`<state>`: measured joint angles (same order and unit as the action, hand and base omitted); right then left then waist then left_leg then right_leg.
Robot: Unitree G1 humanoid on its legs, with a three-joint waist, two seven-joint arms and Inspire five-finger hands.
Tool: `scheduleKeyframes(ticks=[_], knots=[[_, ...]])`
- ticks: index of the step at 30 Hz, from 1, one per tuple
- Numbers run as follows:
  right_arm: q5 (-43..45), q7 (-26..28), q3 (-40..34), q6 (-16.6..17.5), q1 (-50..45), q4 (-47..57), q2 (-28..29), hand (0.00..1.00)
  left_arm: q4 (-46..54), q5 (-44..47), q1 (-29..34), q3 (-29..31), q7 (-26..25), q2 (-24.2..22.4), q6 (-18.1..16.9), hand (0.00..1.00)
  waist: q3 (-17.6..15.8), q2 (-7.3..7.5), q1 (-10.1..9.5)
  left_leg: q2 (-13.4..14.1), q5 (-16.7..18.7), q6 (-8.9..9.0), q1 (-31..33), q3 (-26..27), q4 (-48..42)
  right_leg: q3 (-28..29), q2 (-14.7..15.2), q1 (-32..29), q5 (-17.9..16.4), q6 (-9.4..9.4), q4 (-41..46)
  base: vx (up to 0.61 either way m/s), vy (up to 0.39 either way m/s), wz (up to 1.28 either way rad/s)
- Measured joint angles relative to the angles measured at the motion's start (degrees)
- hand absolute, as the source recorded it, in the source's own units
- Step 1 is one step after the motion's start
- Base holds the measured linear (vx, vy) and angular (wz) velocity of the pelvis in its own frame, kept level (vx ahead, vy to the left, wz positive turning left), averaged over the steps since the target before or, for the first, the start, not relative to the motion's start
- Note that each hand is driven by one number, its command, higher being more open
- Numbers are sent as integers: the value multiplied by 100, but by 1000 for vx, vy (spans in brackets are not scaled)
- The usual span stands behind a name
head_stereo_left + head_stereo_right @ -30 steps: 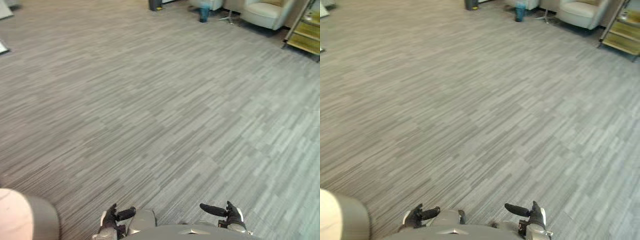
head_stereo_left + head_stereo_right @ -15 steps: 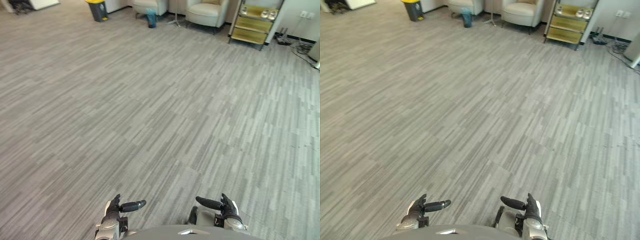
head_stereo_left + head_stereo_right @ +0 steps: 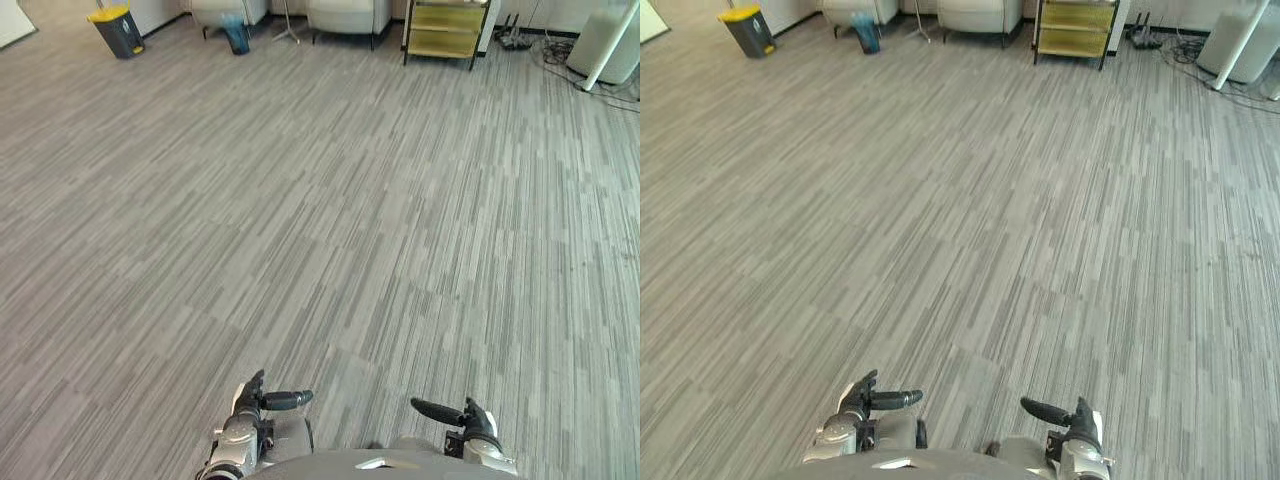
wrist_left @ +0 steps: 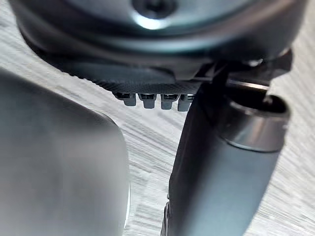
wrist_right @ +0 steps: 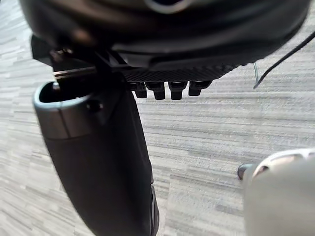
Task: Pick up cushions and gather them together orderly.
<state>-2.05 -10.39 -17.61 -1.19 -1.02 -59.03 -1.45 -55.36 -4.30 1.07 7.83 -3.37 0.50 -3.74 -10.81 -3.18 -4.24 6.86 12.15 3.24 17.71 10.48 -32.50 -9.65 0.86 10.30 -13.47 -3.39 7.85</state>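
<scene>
Where carpet (image 3: 330, 200) spreads, left robot hand (image 3: 246, 416) and right robot hand (image 3: 468, 426) hang loose-fingered, empty.

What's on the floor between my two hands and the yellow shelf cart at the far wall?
Bare grey carpet, seen in both eye views, runs from the left hand and right hand up to the yellow shelf cart.

Grey striped carpet floor (image 3: 330, 200) is carrying, along its far edge, dark bin w/ yellow lid (image 3: 117, 28), small teal bin (image 3: 236, 36), pale armchairs (image 3: 348, 14) & yellow shelf unit (image 3: 445, 28).
</scene>
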Motion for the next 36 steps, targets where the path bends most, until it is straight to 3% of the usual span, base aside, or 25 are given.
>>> scheduleKeyframes(ticks=[1, 2, 3, 4, 5, 6, 8, 10, 11, 12, 13, 14, 15, 17, 18, 19, 20, 21, 23, 26, 28, 29, 32, 35, 36], knots=[[-1, -4, -8, 3, 10, -16, 16, 100, 19, 5, -3, 6, -1, 5, -6, 100, -16, 37, -21, -118, -166, 17, 0, -59, 656, 58, 55, 81, -19, 35, -78, 604, 150, -64], [-2, -17, -29, 2, 6, -41, 37, 100, 20, 29, -11, 15, -12, 7, -23, 100, -19, 62, -62, -287, -619, 49, 14, -225, 1857, 165, 126, 265, -79, 167, -228, 523, 157, -50], [-2, -23, -24, 0, -3, -71, 41, 100, 18, 45, -20, 29, -22, 0, -48, 100, -19, 54, -94, -311, -938, 89, 46, -292, 2252, 244, 132, 396, -160, 306, -280, 660, 219, -63], [-4, -23, -19, -7, 1, -147, 53, 100, 11, 99, -28, 35, -36, 7, -69, 100, -13, 94, -163, -326, -1596, 24, -31, -314, 2268, 370, 180, 542, -239, 442, -301, 593, 214, -45], [-4, -23, -18, -8, 4, -164, 53, 100, 8, 100, -31, 33, -38, 9, -71, 100, -9, 111, -171, -330, -1730, -15, -63, -313, 2283, 394, 198, 572, -244, 449, -302, 702, 232, -40], [-7, -17, -15, -3, 36, -208, 171, 100, -8, 98, -68, -14, -29, 144, -70, 100, 39, 367, -141, -510, -1828, -174, -172, -259, 2219, 532, 456, 648, -182, 565, -256, 573, 170, -17], [-14, -10, -15, -4, 5, -198, 241, 100, 4, 131, -95, 7, -7, 203, -50, 100, 76, 518, -165, -547, -1469, -258, -70, -146, 1600, 783, 606, 550, -12, 801, 179, 509, 162, -21], [-27, 32, -15, -5, -69, -201, 243, 100, -9, 138, -24, 0, -12, 238, -14, 100, 166, 580, -175, -639, -954, -421, -412, -1, 1217, 959, 749, 189, 224, 932, 1630, 505, 187, -28], [-81, 53, -15, 5, -115, -183, 229, 100, -123, 137, -7, -51, 9, 267, 18, 100, 217, 595, -124, -721, -651, -413, -830, 4, 1334, 936, 891, -441, 917, 1078, 3257, 429, 146, -11], [-101, 66, -23, 5, -119, -167, 222, 100, -164, 137, -22, -59, 10, 268, 27, 100, 206, 587, -86, -737, -554, -420, -1012, 3, 1415, 929, 972, -742, 1258, 1146, 3915, 528, 158, -6], [-139, 119, -6, 22, -117, -124, 174, 100, -265, 137, -57, -63, -1, 289, 82, 100, 163, 580, -43, -779, -408, -418, -1390, -8, 1535, 784, 1156, -1352, 928, 924, 5072, 591, 115, -8], [-125, 136, -18, 18, -120, 33, 128, 100, -329, 141, -47, -67, -11, 275, 130, 100, 130, 521, 28, -762, -342, -462, -1799, -13, 1732, 502, 1278, -1835, 492, 694, 5546, 570, 87, -8], [-129, 136, -18, 24, -122, 98, 99, 100, -352, 138, -53, -79, -12, 261, 136, 100, 113, 476, 60, -732, -313, -452, -1960, -17, 1829, 351, 1310, -1984, 376, 651, 5559, 539, 36, -7], [-132, 139, 17, 92, -102, 254, 71, 100, -415, 140, -16, -104, -12, 213, 133, 100, 36, 333, 127, -619, -281, -451, -2522, -25, 2187, -171, 1308, -2428, 28, 481, 5022, 388, -41, 6], [-131, 146, 30, 140, -77, 260, 94, 100, -468, 138, -12, -214, -9, 261, 136, 100, 52, 388, 153, -558, -264, -438, -2791, -44, 2345, -385, 1233, -2733, -25, 472, 4104, 424, -144, 35], [-126, 150, 24, 154, -63, 256, 113, 100, -457, 136, -21, -256, -6, 281, 129, 100, 60, 431, 173, -475, -60, -281, -2941, -195, 2393, -373, 1043, -2865, 143, 603, 2869, 512, -238, 54], [-112, 159, 13, 167, -53, 211, 110, 100, -469, 129, -23, -289, 10, 320, 118, 100, 74, 490, 206, -478, 148, -36, -3037, -347, 2420, -238, 927, -2905, 763, 559, 2213, 567, -284, 43], [-138, 161, -53, 145, 59, 55, 7, 100, -578, 140, -27, -288, -3, 243, 121, 100, 115, 313, 156, -300, 266, -37, -3146, -670, 2497, -298, 698, -2784, 671, 352, 2213, 487, -255, 17], [-145, 161, -68, 162, 81, 8, -89, 100, -616, 127, -56, -298, 21, 197, 111, 100, 144, 202, 145, -273, 149, -168, -3100, -1001, 2427, -288, 627, -2804, 439, 271, 2330, 384, -210, -2], [-131, 143, -418, 93, 123, -187, -125, 100, -682, 93, -22, -252, 11, 77, 120, 100, 223, -6, 202, -47, 61, 2, -2975, -1146, 1652, -485, 432, -2389, 97, 153, 2166, 467, -241, 15], [-131, 113, -357, 72, -18, -111, -132, 100, -609, -63, -28, -180, 65, 46, 122, 100, 204, -46, 268, 187, -340, 596, -2207, -1140, -293, -749, 289, -1675, 67, 144, 1560, 449, -200, 53], [-128, 92, -230, 58, -102, -11, -134, 100, -443, -80, -8, -36, 87, 63, 119, 100, 147, -36, 227, 497, -268, 581, -1427, -914, -1870, -846, 157, -1140, 34, 89, 1169, 419, -157, 35], [-123, 91, -125, 18, -124, -42, -65, 100, -239, -78, 4, 5, 86, 33, 53, 100, 126, -11, 113, 546, 90, 251, -631, -387, -2252, -887, 125, -431, 47, 118, 596, 330, -50, 5], [-118, 100, -147, 9, -130, -41, 27, 100, -208, -70, -29, -15, 87, 43, 22, 100, 106, 41, 87, 112, 81, 55, -324, -148, 145, -894, 274, 116, 55, 319, 87, 394, 54, -8], [-111, 82, -149, 4, -149, -39, 64, 100, -191, -65, -61, 12, 87, 57, 21, 100, 63, 109, 76, -95, -266, -2, -278, -168, 1146, -896, 407, 266, -15, 432, 49, 442, 117, -4]])
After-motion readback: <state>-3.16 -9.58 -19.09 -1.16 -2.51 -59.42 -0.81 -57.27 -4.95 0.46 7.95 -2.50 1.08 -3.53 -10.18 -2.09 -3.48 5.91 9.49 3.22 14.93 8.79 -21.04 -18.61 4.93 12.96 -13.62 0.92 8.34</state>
